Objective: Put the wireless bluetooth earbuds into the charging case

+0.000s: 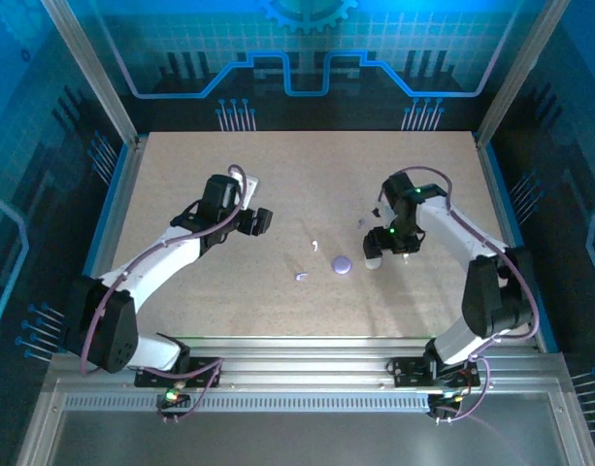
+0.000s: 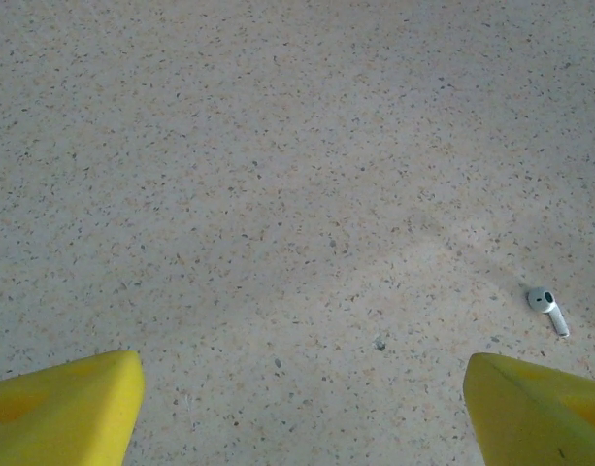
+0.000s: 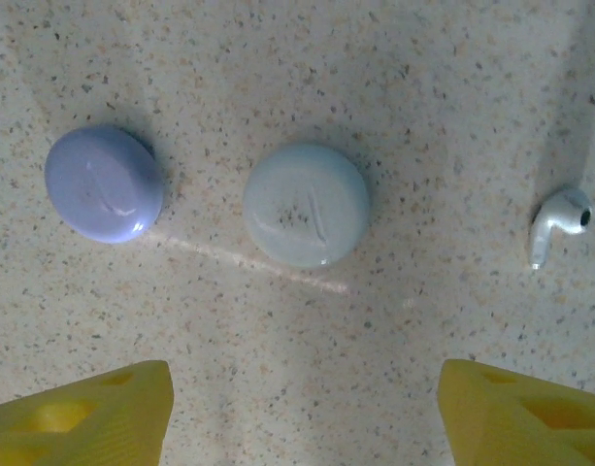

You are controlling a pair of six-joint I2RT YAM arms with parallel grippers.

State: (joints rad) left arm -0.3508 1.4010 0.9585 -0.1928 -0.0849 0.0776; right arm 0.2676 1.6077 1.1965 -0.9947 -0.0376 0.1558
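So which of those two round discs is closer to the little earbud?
The off-white disc. In the right wrist view it lies between the lavender disc and the earbud, touching neither.

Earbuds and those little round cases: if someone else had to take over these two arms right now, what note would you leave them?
Left gripper: open, empty, over bare table. One earbud lies ahead, to its right.
Right gripper: open, empty, over two closed round charging cases: lavender disc and off-white disc. The earbud near the discs lies to the right of the off-white one, not touching it.
Done: nothing yet. No earbud is held or in a case.
Left: pick up each earbud and seat it in its case.
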